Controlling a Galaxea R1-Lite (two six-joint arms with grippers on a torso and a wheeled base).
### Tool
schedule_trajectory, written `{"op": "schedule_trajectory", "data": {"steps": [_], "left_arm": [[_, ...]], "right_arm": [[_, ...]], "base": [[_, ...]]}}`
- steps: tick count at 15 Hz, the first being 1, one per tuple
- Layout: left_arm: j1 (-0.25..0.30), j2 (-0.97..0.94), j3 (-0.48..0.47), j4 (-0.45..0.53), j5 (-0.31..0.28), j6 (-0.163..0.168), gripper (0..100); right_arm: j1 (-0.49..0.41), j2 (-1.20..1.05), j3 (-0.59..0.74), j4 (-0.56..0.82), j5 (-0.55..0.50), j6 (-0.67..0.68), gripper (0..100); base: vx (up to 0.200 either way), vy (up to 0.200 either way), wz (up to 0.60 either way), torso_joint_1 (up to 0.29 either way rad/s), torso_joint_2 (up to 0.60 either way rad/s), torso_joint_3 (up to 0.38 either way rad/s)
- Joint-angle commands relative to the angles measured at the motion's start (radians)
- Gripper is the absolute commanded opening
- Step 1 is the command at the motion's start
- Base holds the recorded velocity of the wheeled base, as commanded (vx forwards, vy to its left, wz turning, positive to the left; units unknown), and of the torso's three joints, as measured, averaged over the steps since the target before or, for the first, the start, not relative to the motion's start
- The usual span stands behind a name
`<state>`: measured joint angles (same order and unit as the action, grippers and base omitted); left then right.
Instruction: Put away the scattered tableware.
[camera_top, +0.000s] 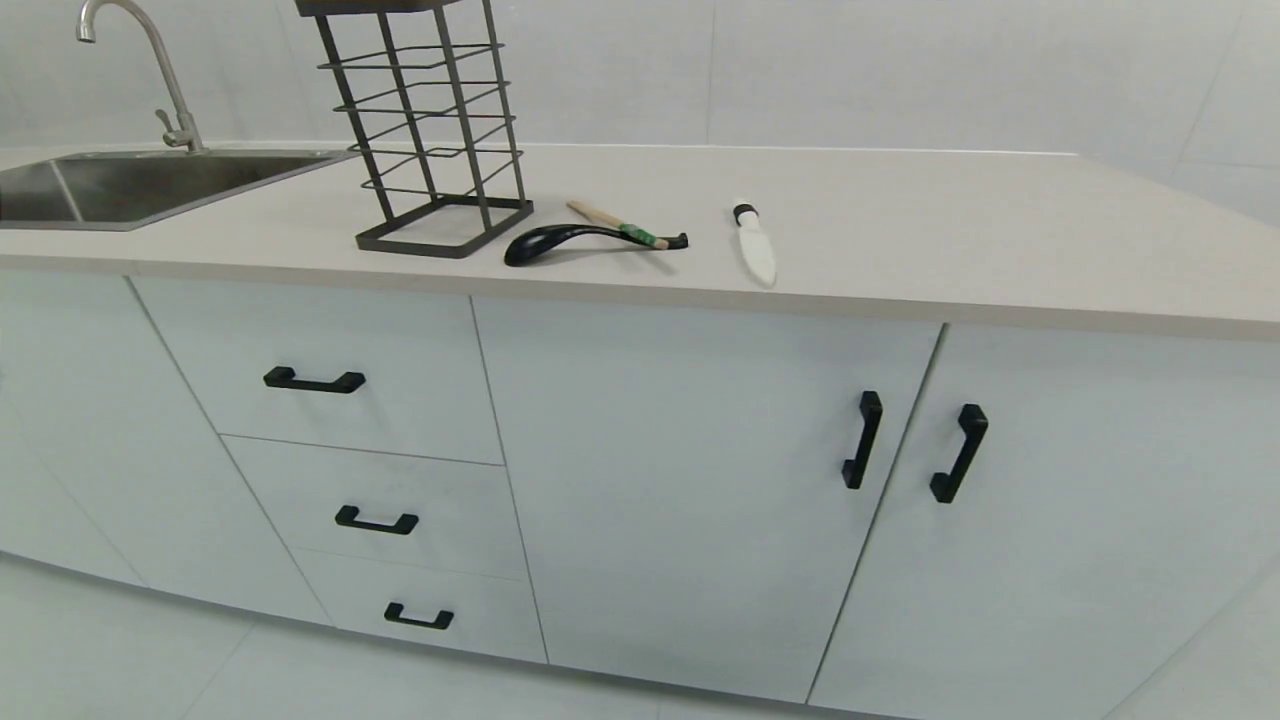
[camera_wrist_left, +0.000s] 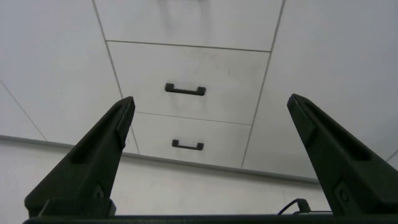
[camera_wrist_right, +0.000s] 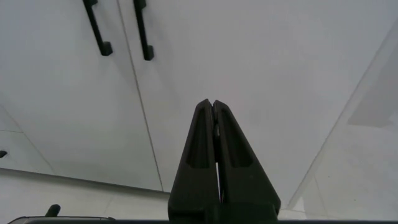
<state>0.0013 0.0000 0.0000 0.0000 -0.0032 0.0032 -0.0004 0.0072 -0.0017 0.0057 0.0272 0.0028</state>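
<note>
On the countertop (camera_top: 900, 200) lie a black ladle (camera_top: 585, 240), a wooden-handled utensil with a green band (camera_top: 618, 224) crossing behind it, and a white knife with a black end (camera_top: 755, 245) to the right. A black wire rack (camera_top: 435, 130) stands left of them. My left gripper (camera_wrist_left: 211, 109) is open, low down facing the drawer fronts (camera_wrist_left: 186, 81) with nothing between its fingers. My right gripper (camera_wrist_right: 212, 106) is shut and empty, facing the cabinet doors (camera_wrist_right: 74, 93).
A steel sink (camera_top: 130, 185) with a tap (camera_top: 150, 60) sits at the counter's left end. Below are three drawers with black handles (camera_top: 313, 381) and two doors with vertical handles (camera_top: 862, 440). The tiled floor (camera_top: 300, 680) lies in front.
</note>
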Motion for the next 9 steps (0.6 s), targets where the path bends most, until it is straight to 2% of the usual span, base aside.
{"op": "schedule_trajectory", "data": {"steps": [1, 9], "left_arm": [[0.0, 0.0, 0.0, 0.0, 0.0, 0.0, 100], [0.0, 0.0, 0.0, 0.0, 0.0, 0.0, 100]], "right_arm": [[0.0, 0.005, 0.0, 0.0, 0.0, 0.0, 0], [0.0, 0.005, 0.0, 0.0, 0.0, 0.0, 0]], "base": [[0.0, 0.2, 0.0, 0.012, 0.0, 0.002], [0.0, 0.2, 0.0, 0.002, 0.0, 0.001]]}}
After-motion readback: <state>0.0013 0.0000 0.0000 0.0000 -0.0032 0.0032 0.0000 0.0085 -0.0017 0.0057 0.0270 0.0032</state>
